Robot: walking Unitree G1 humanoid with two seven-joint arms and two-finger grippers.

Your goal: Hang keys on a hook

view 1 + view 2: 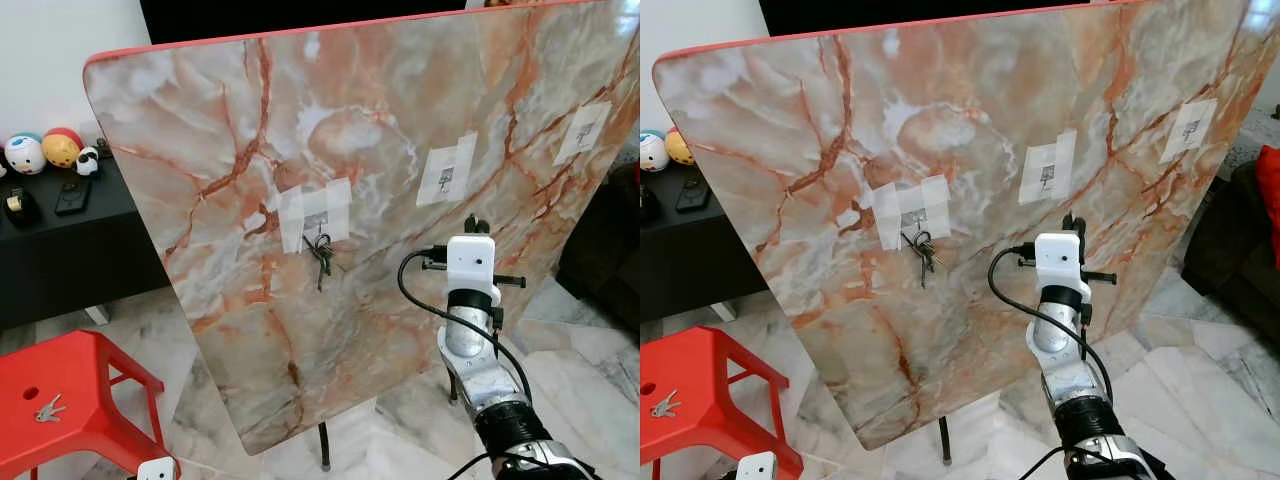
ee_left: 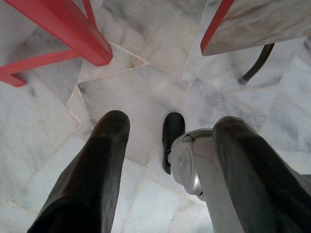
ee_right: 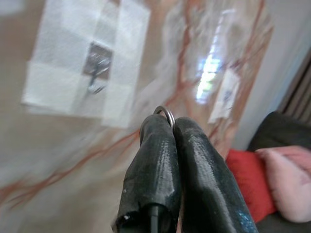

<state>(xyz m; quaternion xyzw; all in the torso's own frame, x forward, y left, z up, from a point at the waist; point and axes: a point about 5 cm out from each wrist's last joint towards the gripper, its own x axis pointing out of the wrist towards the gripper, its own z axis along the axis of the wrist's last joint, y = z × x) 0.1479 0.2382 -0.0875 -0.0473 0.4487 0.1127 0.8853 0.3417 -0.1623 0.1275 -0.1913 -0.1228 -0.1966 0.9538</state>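
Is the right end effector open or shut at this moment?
Shut. In the right wrist view the two black fingers press together on a metal key ring poking out at their tips, near the middle taped hook.

Pinched in the right gripper [image 3: 167,127], the key ring [image 3: 165,112] shows just its top arc; beyond it, the hook [image 3: 97,73] is blurred.

Both eye views look down at the marble board [image 1: 330,200]; the left wrist view faces the floor [image 2: 141,92], the right the board closely.
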